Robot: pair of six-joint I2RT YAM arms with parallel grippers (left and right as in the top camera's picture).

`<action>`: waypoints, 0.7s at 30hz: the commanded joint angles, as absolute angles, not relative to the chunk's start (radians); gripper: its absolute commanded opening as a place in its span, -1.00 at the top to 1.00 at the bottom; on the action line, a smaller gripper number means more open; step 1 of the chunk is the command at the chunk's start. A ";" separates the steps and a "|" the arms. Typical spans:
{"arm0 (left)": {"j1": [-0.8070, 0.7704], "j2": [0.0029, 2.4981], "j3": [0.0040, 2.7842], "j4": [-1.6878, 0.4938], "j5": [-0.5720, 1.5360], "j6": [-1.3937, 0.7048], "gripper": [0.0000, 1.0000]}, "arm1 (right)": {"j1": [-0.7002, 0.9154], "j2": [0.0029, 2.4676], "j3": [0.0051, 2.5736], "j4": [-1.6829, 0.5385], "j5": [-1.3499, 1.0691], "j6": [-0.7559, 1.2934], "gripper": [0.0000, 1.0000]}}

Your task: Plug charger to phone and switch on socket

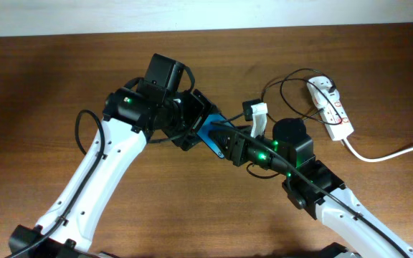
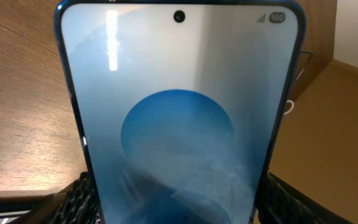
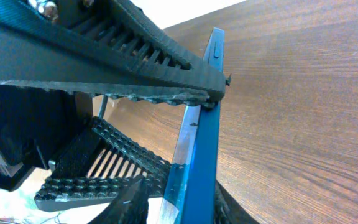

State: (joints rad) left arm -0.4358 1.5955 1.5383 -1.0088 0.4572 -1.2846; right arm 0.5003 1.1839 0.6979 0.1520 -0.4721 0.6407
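The phone [image 1: 210,131] is held off the table between the two arms. It fills the left wrist view, its blue screen [image 2: 179,124] showing a round pattern. My left gripper [image 1: 194,127] is shut on it, one ribbed finger [image 2: 73,199] on each long side. In the right wrist view the phone shows edge-on [image 3: 207,124]. My right gripper [image 3: 191,208] has a jaw on either face of its lower end, still closing in on it. The socket [image 1: 330,107] lies at the right. The charger's thin black cable [image 1: 287,84] loops beside it. Its connector tip is not visible.
The socket's thick white cord [image 1: 393,152] runs off the right edge of the wooden table [image 1: 49,86]. The two arms crowd together at the middle, with the right arm's body [image 1: 314,183] at the front right.
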 commanded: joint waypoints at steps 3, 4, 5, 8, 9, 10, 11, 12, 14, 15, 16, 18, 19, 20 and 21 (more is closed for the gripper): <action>-0.439 1.592 1.545 -1.007 0.483 -1.294 0.11 | 0.505 1.187 0.712 0.167 -0.475 0.698 0.63; -0.439 1.592 1.545 -1.007 0.483 -1.294 0.06 | 0.505 1.186 0.712 0.173 -0.487 0.698 0.66; -0.439 1.592 1.545 -1.007 0.483 -1.294 0.02 | 0.505 1.186 0.712 0.176 -0.498 0.700 0.68; -0.439 1.592 1.545 -1.007 0.484 -1.294 -0.15 | 0.504 1.185 0.712 0.177 -0.508 0.759 0.78; -0.439 1.592 1.545 -1.007 0.483 -1.294 -0.21 | 0.504 1.185 0.713 0.177 -0.508 0.785 0.79; -0.439 1.592 1.545 -1.007 0.484 -1.293 -0.31 | 0.504 1.185 0.713 0.177 -0.508 0.817 0.81; -0.439 1.592 1.545 -1.007 0.483 -1.287 -0.50 | 0.504 1.184 0.713 0.179 -0.513 0.877 0.81; -0.439 1.592 1.545 -1.007 0.484 -1.286 -0.64 | 0.504 1.184 0.713 0.184 -0.520 0.905 0.82; -0.439 1.591 1.545 -1.007 0.494 -1.286 -0.86 | 0.504 1.185 0.713 0.203 -0.539 0.933 0.84; -0.439 1.591 1.545 -1.007 0.499 -1.281 -0.92 | 0.504 1.184 0.713 0.215 -0.549 0.954 0.85; -0.439 1.591 1.545 -1.007 0.502 -1.263 -0.99 | 0.504 1.184 0.713 0.223 -0.554 0.979 0.85; -0.439 1.591 1.545 -1.007 0.502 -1.231 -0.99 | 0.504 1.183 0.713 0.231 -0.557 1.026 0.86; -0.439 1.591 1.545 -1.007 0.502 -1.217 -0.99 | 0.504 1.183 0.713 0.237 -0.557 1.056 0.86; -0.439 1.591 1.545 -1.006 0.501 -1.206 -0.99 | 0.504 1.183 0.713 0.237 -0.559 1.108 0.86; -0.439 1.591 1.545 -1.003 0.501 -1.194 -0.99 | 0.504 1.183 0.713 0.237 -0.569 1.148 0.87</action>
